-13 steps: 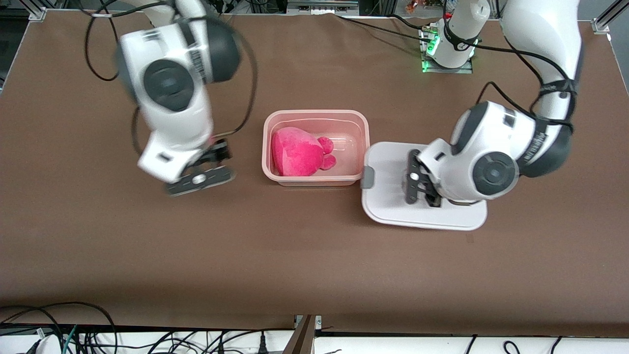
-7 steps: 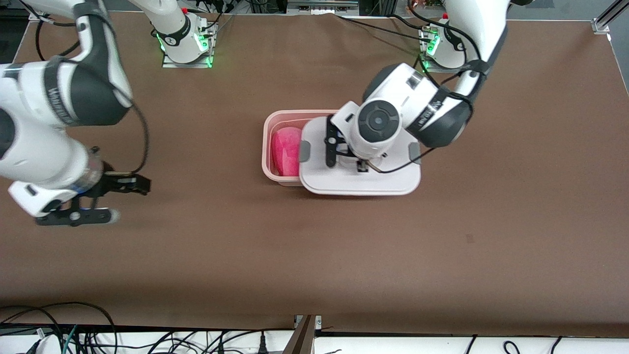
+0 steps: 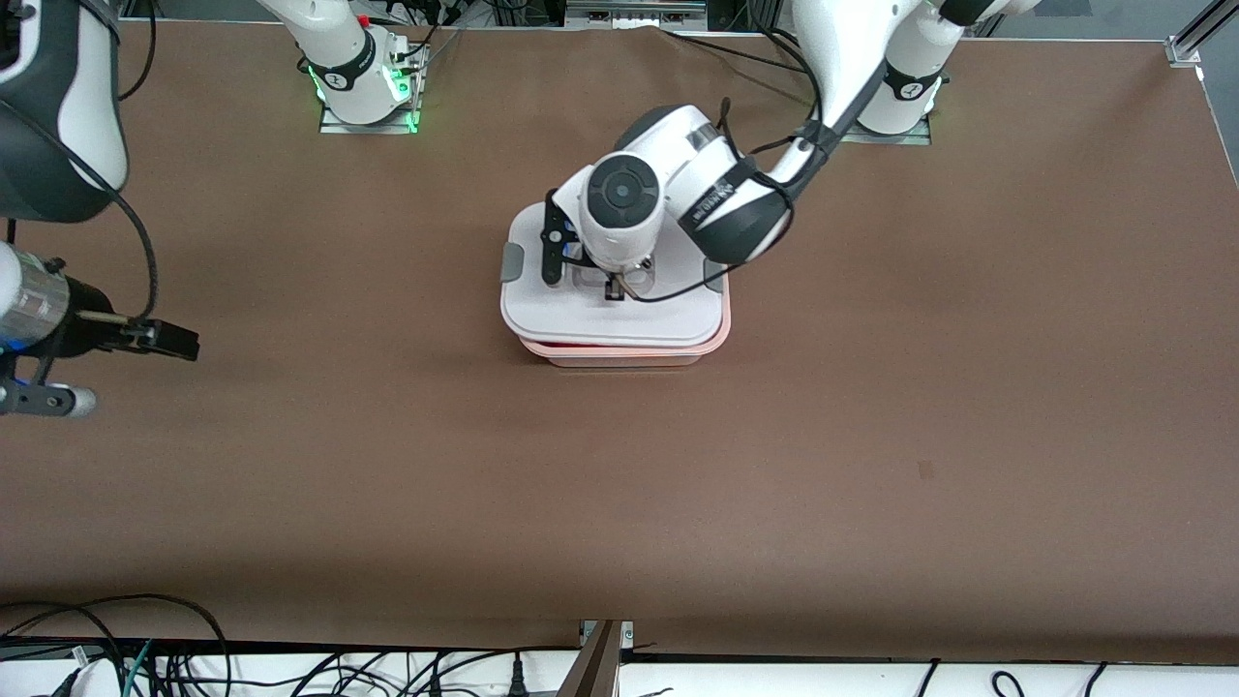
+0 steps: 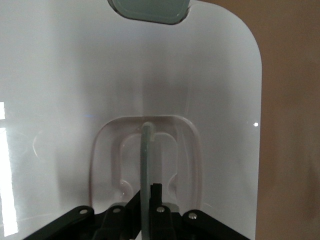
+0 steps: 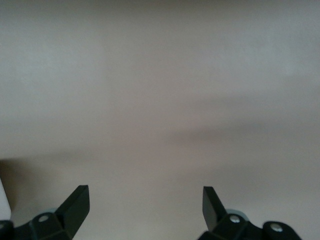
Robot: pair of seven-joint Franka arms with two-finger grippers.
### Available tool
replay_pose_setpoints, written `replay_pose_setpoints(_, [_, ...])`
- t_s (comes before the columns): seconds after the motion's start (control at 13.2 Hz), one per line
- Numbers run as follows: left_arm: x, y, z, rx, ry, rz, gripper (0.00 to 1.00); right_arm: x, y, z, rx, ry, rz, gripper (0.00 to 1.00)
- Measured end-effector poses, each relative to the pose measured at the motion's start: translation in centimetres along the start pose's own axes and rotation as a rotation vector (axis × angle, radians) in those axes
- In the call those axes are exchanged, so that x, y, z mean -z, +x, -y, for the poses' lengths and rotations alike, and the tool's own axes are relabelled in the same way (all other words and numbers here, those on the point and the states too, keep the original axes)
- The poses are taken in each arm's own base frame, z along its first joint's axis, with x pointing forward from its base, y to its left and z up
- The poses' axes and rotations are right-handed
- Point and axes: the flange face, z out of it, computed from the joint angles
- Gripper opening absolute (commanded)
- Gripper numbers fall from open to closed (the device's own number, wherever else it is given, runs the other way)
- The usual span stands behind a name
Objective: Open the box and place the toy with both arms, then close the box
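The white lid (image 3: 619,315) lies over the pink box (image 3: 627,352); only the box's rim nearest the front camera shows beneath it. I cannot tell whether the lid is seated. My left gripper (image 3: 614,287) is shut on the lid's clear centre handle (image 4: 145,150). In the left wrist view the lid (image 4: 150,75) fills the frame, with a grey clip (image 4: 149,9) at its end and my left gripper (image 4: 150,192) pinching the handle. The toy is hidden under the lid. My right gripper (image 3: 140,372) is open and empty at the right arm's end of the table, over bare table (image 5: 160,100).
Grey side clips (image 3: 511,261) sit at both ends of the lid. The right arm's base (image 3: 366,87) stands along the table's edge farthest from the front camera. Cables (image 3: 116,639) run below the table's front edge.
My left gripper has carried the lid from beside the box to over it, covering the toy. My right arm has drawn away toward its end of the table.
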Motion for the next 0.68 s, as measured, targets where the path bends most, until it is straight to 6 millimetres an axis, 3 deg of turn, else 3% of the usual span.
replay_pose_setpoints(0.3, [0.2, -1.1, 1.2, 0.021, 0.014, 0.01, 0.0, 1.0, -3.8, -0.6, -0.001, 0.001, 0.018, 1.0])
replay_pose_setpoints(0.68, [0.1, -1.8, 1.7, 0.017, 0.034, 0.055, 0.0, 2.8, -4.9, -1.6, -0.014, 0.007, -0.021, 1.0])
